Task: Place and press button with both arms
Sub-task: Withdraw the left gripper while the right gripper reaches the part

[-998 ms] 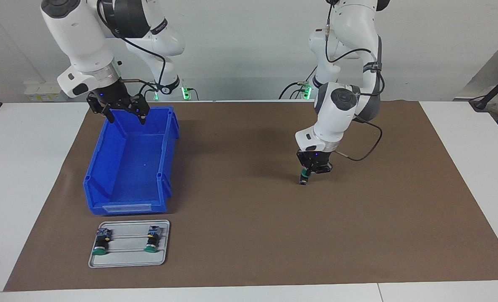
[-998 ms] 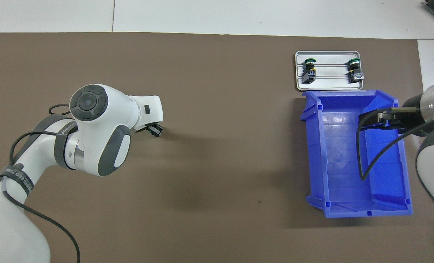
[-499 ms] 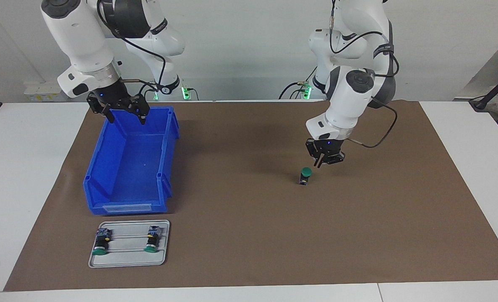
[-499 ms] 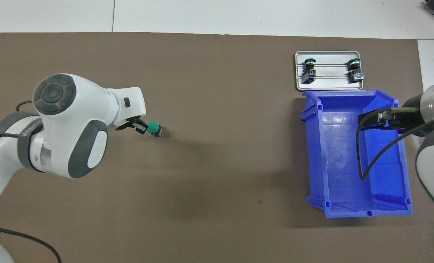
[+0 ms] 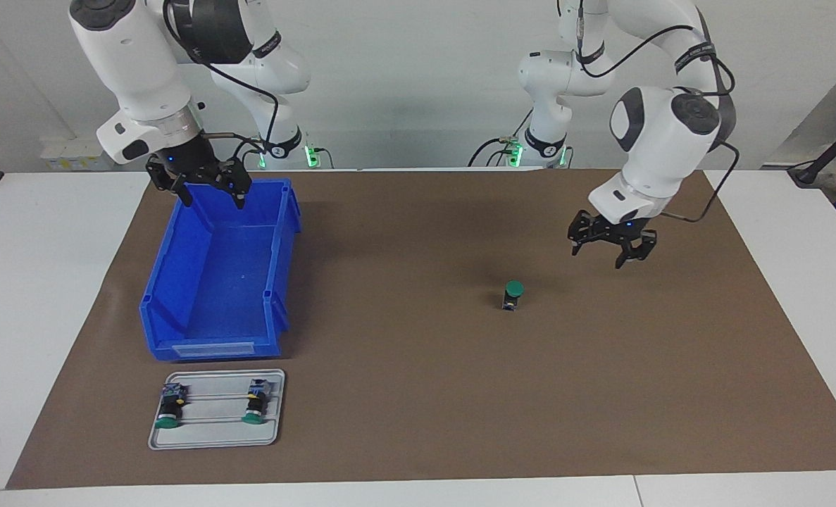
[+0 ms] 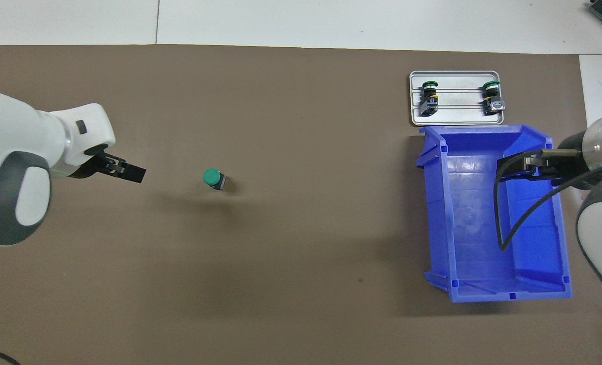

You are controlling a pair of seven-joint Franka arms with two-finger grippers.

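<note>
**Inspector:** State the position of the task item.

**Assistant:** The small push-button with the round green cap and short black body (image 5: pixel 512 294) stands on its terminal end on the brown mat of the bench (image 5: pixel 418 394), cap up, long axis vertical. Nothing touches it. It sits well apart from the blue plastic bin (image 5: pixel 220 282), toward the left arm's end of the bench.

**Inspector:** Grippers?

**Assistant:** The left gripper (image 5: pixel 613 243) hangs raised over bare mat, off to one side of the button, fingers spread and empty. The right gripper (image 5: pixel 199 184) waits over the inside of the blue bin, fingers likewise apart and empty.

**Inspector:** The deciding relation?

**Assistant:** The cap faces straight up, so a press must come down along that vertical axis. The left gripper is much the nearer; the right would have to cross from the bin.

**Inspector:** Differences between views?

**Assistant:** The facing view shows the left gripper's height above the mat. The overhead view shows its sideways offset from the green cap (image 6: pixel 211 176), and the grey metal tray (image 6: pixel 456 117), just short of the bin, holding two like buttons lying flat.
</note>
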